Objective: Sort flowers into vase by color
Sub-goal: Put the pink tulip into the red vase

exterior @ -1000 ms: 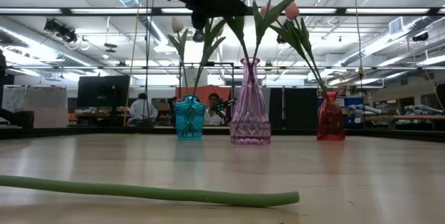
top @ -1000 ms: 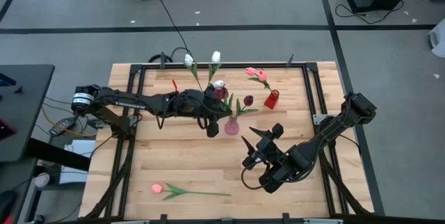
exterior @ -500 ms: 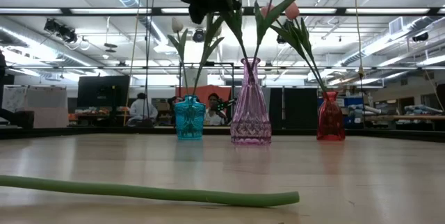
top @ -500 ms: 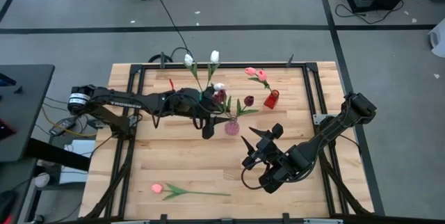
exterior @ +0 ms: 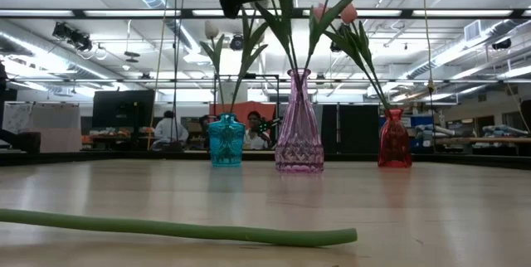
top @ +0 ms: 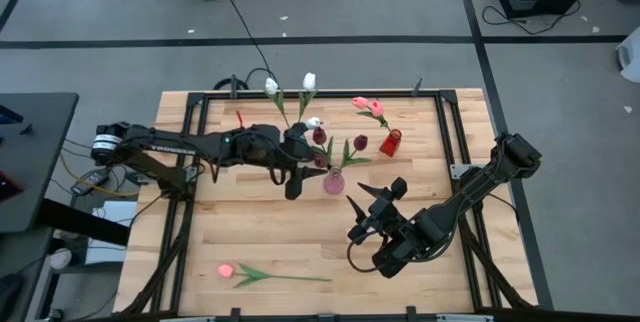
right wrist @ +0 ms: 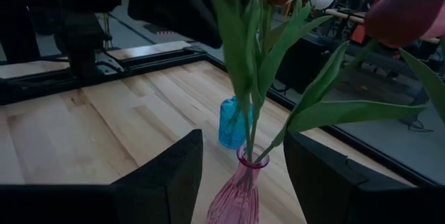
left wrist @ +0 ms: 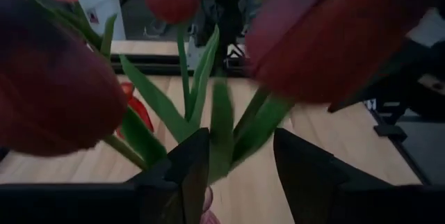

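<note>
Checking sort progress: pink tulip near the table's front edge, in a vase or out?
Out. The pink tulip lies flat on the table, far from the three vases; its stem rests on the wood.

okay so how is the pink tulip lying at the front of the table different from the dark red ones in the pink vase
The pink tulip lies flat on the table, while the maroon tulips stand stems-down in the pink vase. Its head is light pink; theirs are dark maroon. It lies alone near the front edge, not yet in any vase; they sit mid-table, with the left gripper beside their vase. Both have long green stems with leaves.
</note>
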